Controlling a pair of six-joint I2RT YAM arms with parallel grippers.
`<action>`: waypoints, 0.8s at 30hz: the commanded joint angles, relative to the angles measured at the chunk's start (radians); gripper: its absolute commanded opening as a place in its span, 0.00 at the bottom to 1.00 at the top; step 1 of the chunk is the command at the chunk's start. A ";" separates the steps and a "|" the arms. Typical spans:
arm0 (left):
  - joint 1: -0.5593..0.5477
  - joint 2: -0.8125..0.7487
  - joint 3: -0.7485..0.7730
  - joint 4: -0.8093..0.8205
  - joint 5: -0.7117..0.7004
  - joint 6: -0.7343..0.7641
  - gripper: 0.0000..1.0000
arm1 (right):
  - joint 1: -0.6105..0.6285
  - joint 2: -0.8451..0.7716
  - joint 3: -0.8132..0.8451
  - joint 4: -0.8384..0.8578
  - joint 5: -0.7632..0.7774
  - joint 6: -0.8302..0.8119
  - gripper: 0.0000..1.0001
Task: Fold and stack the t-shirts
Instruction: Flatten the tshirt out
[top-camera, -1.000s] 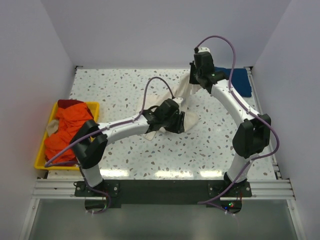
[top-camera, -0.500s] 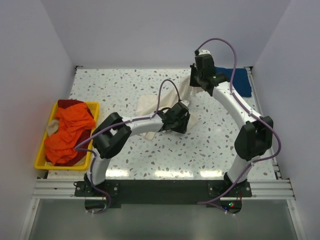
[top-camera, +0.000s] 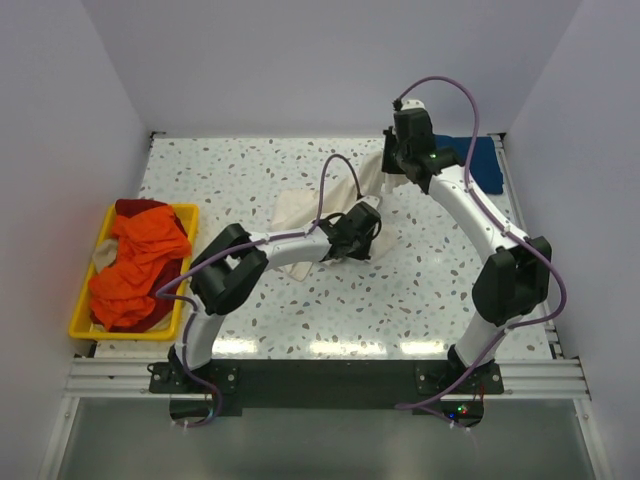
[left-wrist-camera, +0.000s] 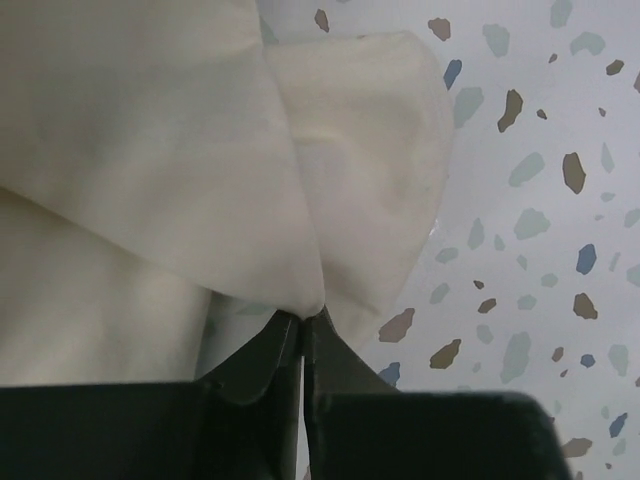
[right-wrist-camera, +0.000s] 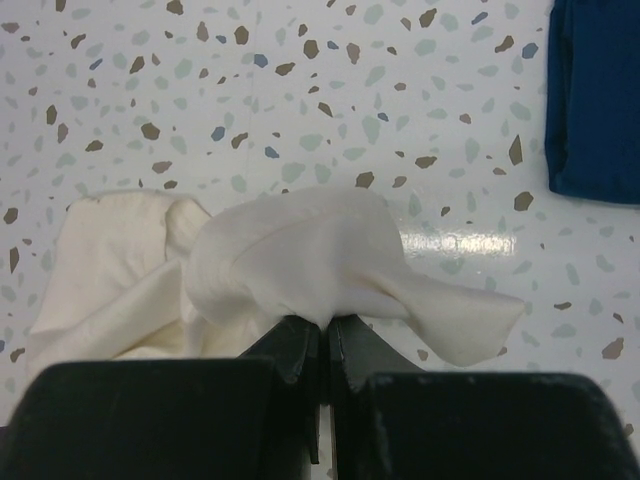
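Observation:
The cream t-shirt (top-camera: 298, 210) lies bunched in the middle of the table, pulled between both arms. My left gripper (top-camera: 366, 236) is shut on a fold at its near right edge; in the left wrist view the cloth (left-wrist-camera: 150, 150) is pinched at the closed tips (left-wrist-camera: 302, 318). My right gripper (top-camera: 392, 166) is shut on the shirt's far end, which hangs raised off the table. In the right wrist view that bunch of cloth (right-wrist-camera: 300, 260) sits in the closed tips (right-wrist-camera: 326, 325). A dark blue t-shirt (top-camera: 480, 162) (right-wrist-camera: 595, 100) lies folded at the far right corner.
A yellow tray (top-camera: 84, 326) at the left edge holds orange shirts (top-camera: 140, 262) and a red one (top-camera: 135, 207). Speckled tabletop (top-camera: 420, 290) stretches around the cream shirt. Walls close in the table on three sides.
My left gripper went from open to shut on the cream shirt's near edge after moving down. The right gripper kept its grip and shifted slightly toward the back right.

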 joint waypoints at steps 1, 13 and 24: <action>0.002 -0.025 0.015 0.019 -0.081 0.003 0.01 | -0.007 -0.059 0.017 0.021 0.005 0.012 0.00; 0.003 -0.532 -0.188 -0.105 -0.234 0.029 0.00 | -0.053 -0.137 0.105 -0.071 0.071 0.044 0.00; 0.005 -1.020 -0.003 -0.430 -0.555 0.109 0.00 | -0.063 -0.419 0.198 -0.174 0.142 0.080 0.00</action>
